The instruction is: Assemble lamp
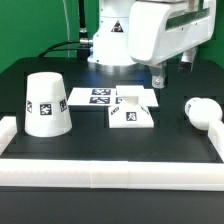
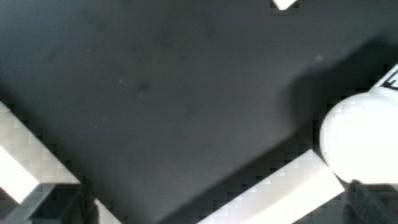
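The lamp's tapered white shade (image 1: 47, 103) stands at the exterior view's left. The flat square base (image 1: 131, 112) lies in the middle of the black table. The round-headed bulb (image 1: 203, 110) lies on its side at the right. My gripper (image 1: 172, 70) hangs above the table between the base and the bulb, open and empty. In the wrist view the bulb (image 2: 365, 135) shows at the edge. My fingertips (image 2: 43, 205) stand far apart with only table and rail between them, around the gripper's middle (image 2: 214, 214).
The marker board (image 1: 97, 96) lies behind the base. White rail blocks (image 1: 110, 172) border the table at the front and both sides; one crosses the wrist view (image 2: 302, 190). The arm's base and cables stand at the back.
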You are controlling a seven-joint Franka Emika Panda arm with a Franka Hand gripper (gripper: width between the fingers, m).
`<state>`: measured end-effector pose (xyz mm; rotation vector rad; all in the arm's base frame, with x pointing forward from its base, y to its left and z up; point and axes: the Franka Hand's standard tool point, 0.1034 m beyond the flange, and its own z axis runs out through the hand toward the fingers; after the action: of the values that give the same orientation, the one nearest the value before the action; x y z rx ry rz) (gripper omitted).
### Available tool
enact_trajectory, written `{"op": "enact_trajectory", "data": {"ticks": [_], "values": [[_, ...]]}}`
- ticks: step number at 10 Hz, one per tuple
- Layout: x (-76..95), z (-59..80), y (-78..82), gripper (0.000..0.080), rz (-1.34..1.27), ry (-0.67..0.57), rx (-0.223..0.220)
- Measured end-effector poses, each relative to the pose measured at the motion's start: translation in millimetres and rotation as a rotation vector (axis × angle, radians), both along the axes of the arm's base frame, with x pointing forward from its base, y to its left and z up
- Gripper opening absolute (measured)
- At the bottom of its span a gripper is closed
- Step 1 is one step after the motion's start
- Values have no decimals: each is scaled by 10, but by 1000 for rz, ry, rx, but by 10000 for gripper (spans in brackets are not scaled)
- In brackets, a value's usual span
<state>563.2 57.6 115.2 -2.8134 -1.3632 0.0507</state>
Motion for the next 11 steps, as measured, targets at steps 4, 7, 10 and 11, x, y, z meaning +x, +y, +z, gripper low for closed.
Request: {"op": "enact_trajectory", "data": {"ticks": [4, 7, 10, 11], "values": [[0, 0, 0, 699, 0, 0, 0], [-471, -24, -282, 699, -1, -7, -5], [-973, -150, -526, 699, -27, -1, -9], [-979, -157, -529, 699, -34, 2, -10]]}}
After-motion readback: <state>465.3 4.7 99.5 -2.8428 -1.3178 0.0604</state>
